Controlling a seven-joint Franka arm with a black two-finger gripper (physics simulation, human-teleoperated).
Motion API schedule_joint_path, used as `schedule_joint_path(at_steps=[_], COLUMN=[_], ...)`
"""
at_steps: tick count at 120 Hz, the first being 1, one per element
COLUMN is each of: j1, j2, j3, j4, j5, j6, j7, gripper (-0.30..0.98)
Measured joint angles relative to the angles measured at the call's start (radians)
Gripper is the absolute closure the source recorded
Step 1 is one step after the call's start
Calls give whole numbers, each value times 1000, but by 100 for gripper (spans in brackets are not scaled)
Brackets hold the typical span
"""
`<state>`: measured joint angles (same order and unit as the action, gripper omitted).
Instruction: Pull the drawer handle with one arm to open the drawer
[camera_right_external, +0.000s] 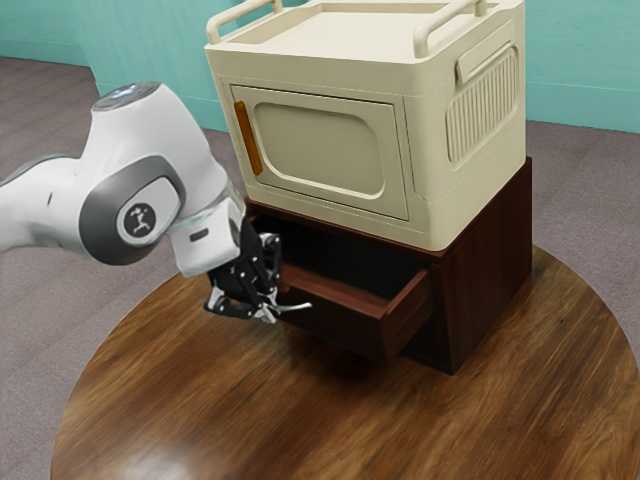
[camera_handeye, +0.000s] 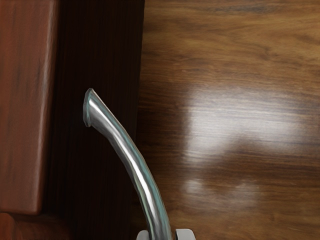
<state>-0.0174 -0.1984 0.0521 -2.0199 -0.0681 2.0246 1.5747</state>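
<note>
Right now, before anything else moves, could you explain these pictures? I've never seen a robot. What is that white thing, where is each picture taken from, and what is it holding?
The white machine is my robot arm, with a black two-fingered end effector. One picture comes from a camera at the arm's side; the other is from a camera on my hand, looking closely past the fingers.

On the round wooden table stands a dark wooden cabinet, and on top of that a cream-coloured cabinet with rails. The dark cabinet's drawer is partly open. The end effector holds its curved silver handle, one finger on each side. My task is to open that drawer by pulling the handle.
</note>
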Motion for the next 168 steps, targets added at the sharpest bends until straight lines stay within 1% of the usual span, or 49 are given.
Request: schedule_joint_path(at_steps=[13,65,86,106,110,117,127,144,157,168], j1=[0,8,7,11,11,13,7,5,10,6], j2=[-20,-131,-178,-216,-223,-232,-253,-326,-349,-285], j3=[-1,-2,-2,-2,-2,-3,-3,-4,-3,-1], j4=[-22,-122,-162,-190,-195,-199,-199,-170,-95,24], j5=[4,15,30,34,34,35,35,36,36,34], j6=[2,-10,-15,-18,-21,-21,-22,-38,-70,-121], j7=[-4,-18,-25,-30,-31,-32,-33,-35,-39,-53], gripper=[74,68,69,67,62,63,49,26,16,10])
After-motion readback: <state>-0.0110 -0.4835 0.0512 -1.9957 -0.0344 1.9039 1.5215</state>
